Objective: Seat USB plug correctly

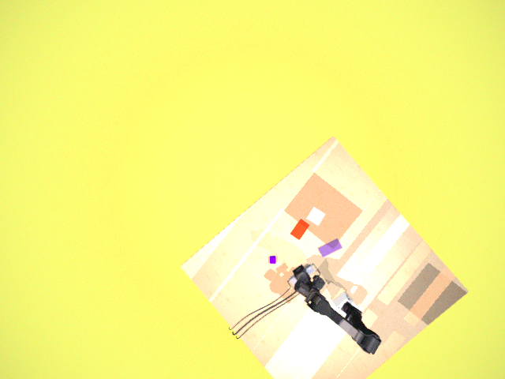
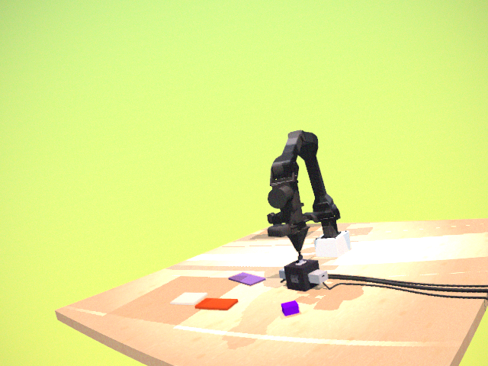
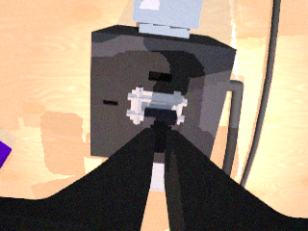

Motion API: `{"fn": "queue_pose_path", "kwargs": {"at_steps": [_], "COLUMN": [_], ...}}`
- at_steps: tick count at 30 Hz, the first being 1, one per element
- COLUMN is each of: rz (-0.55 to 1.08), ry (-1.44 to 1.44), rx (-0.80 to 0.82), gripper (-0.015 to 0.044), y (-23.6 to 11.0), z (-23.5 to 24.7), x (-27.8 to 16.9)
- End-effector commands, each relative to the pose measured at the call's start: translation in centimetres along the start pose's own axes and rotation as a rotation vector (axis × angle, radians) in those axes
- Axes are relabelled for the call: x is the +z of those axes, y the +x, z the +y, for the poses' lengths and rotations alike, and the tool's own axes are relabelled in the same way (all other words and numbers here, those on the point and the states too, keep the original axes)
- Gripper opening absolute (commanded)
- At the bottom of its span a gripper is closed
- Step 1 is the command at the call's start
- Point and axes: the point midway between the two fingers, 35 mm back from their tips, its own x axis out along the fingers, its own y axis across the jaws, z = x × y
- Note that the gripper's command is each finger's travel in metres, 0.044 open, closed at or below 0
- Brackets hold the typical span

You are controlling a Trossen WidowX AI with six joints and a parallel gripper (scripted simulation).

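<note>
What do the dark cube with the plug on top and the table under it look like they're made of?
The cube looks like matte dark plastic: flat charcoal faces, no shine.
The plug on top, pinched in the gripper, seems black plastic; too blurred to be sure.
The table looks like light wood or a wood-look board, going by its tan patchy top and thin flat edge.
</note>
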Motion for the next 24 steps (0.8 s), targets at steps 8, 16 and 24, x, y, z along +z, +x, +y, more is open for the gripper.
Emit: {"fn": "queue_pose_path", "kwargs": {"at_steps": [8,16,24], "rz": [0.002,0.002,0.002], "ry": [0.001,0.001,0.001], "rx": [0.005,0.005,0.005], "gripper": [0.0,0.0,0.0], "y": [-0.9,-1.4,-2.0], "z": [0.1,0.1,0.1], "x": [0.0,0.0,0.0]}}
